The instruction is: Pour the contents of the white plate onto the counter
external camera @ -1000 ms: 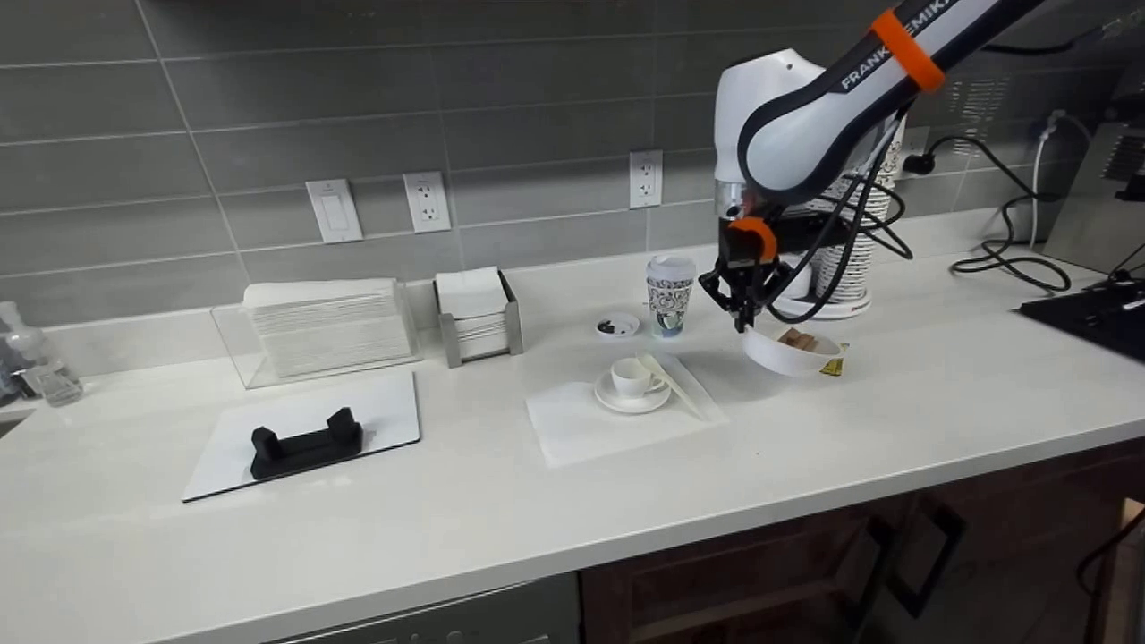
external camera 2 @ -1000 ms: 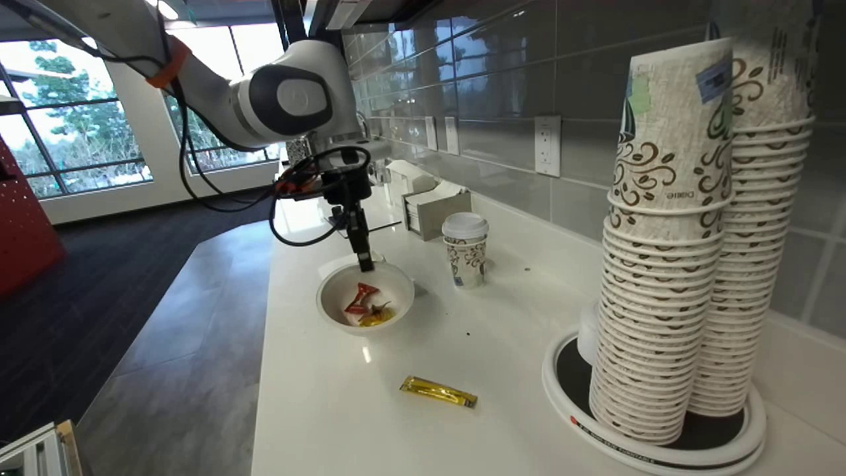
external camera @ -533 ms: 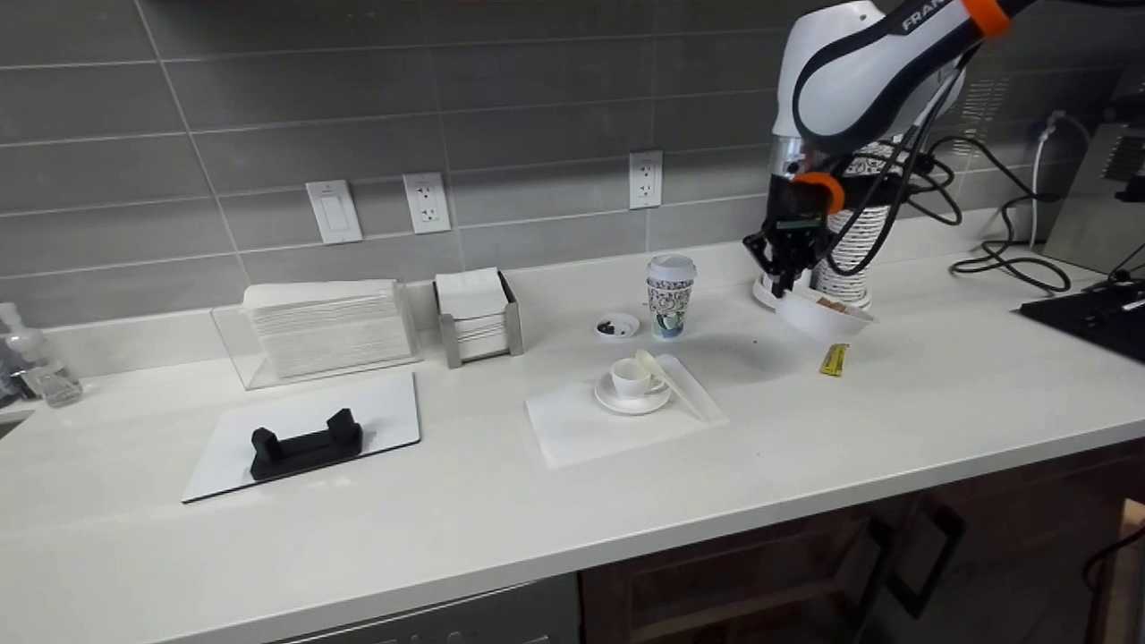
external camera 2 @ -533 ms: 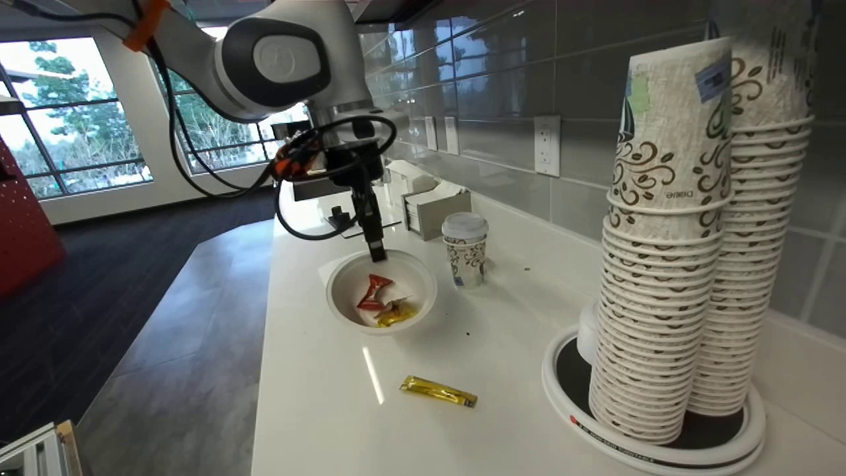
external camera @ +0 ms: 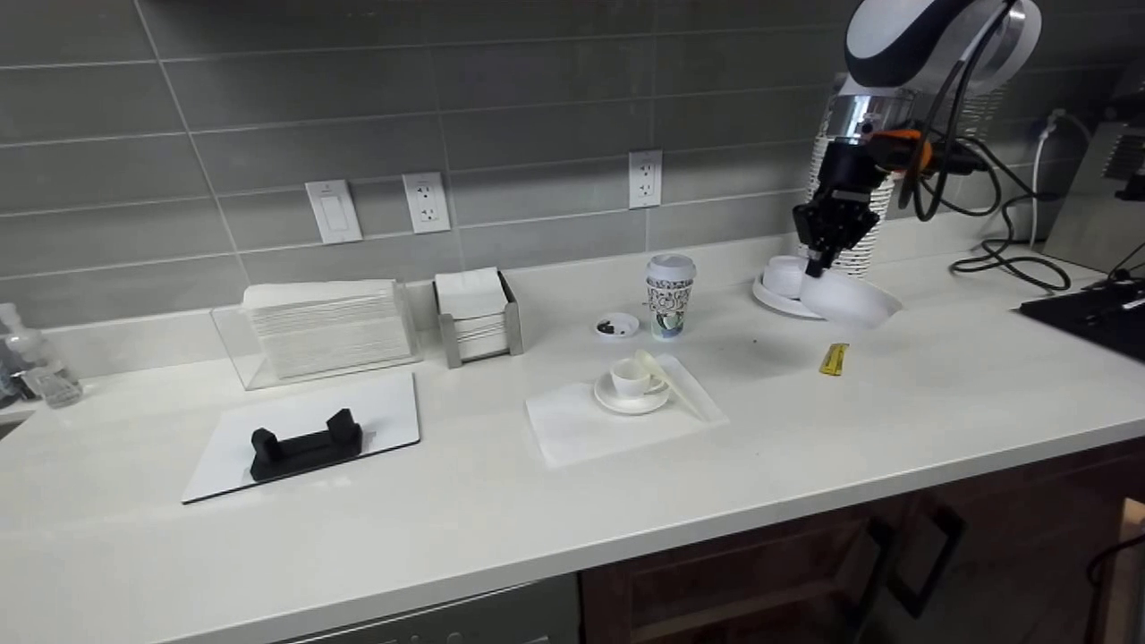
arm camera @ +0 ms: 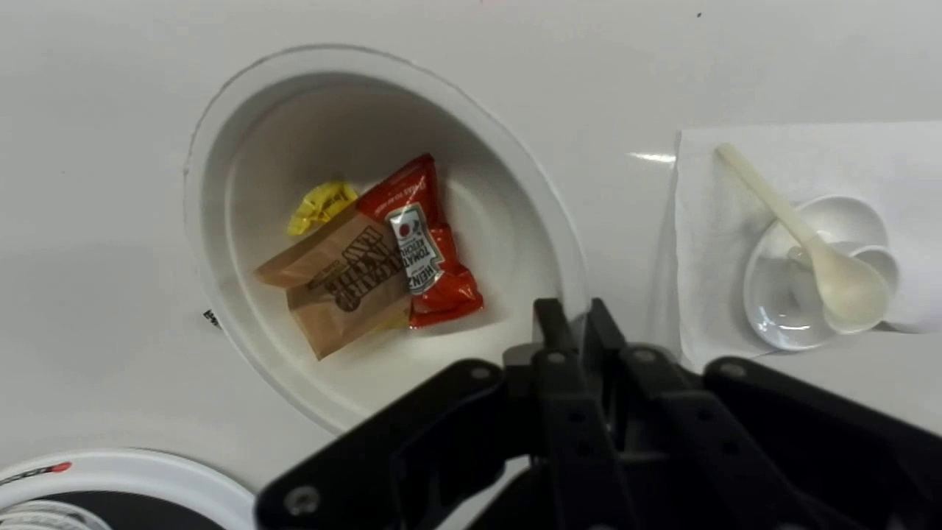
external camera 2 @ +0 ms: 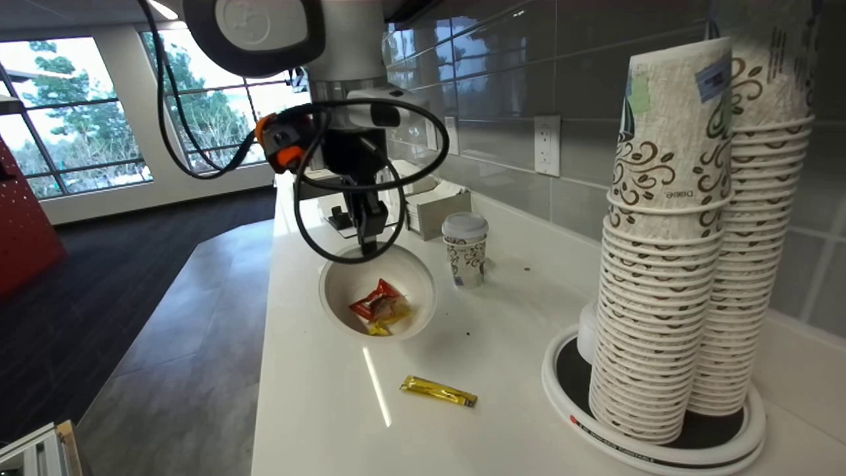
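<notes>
Your gripper (arm camera: pixel 574 316) pinches the bowl (arm camera: pixel 504 235) by its rim, aloft and tilted near the turntable (arm camera: pixel 140 471). It seems light and bendy, so grip that edge without crushing; the slick packets (arm camera: pixel 364 265) should slide easily.

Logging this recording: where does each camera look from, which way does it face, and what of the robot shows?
Exterior view: in front of the counter, facing the tiled wall and slightly down; arm and fingers toward the upper right.
Exterior view: near the stacked cups, looking lengthwise along the counter toward windows; arm and fingers left of centre.
Wrist view: on the wrist, looking down into the white bowl; fingers at the bottom, right of centre.
Shared by both exterior views: the lidded cup and yellow packet.
</notes>
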Robot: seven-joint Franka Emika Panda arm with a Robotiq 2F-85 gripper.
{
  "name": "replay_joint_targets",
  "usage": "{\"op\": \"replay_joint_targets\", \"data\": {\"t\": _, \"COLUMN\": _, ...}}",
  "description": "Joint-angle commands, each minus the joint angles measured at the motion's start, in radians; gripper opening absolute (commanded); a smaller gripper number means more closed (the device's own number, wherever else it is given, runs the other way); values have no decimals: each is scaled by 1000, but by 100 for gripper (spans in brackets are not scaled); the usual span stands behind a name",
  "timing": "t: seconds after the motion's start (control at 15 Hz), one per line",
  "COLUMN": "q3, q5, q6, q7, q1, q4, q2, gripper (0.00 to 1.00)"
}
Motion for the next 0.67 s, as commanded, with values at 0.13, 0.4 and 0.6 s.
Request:
{"op": "replay_joint_targets", "data": {"t": 0.13, "q3": -60, "q5": 226, "q6": -82, "q7": -305, "q1": -25, "q4": 23, "q2": 9, "gripper": 2}}
{"op": "replay_joint_targets", "data": {"t": 0.4, "q3": -102, "q5": 383, "q6": -155, "q7": -460, "q1": -45, "q4": 49, "q2": 47, "gripper": 2}}
{"op": "replay_joint_targets", "data": {"t": 0.6, "q3": -124, "q5": 503, "q6": -246, "q7": -547, "q1": -69, "q4": 84, "q2": 94, "gripper": 2}}
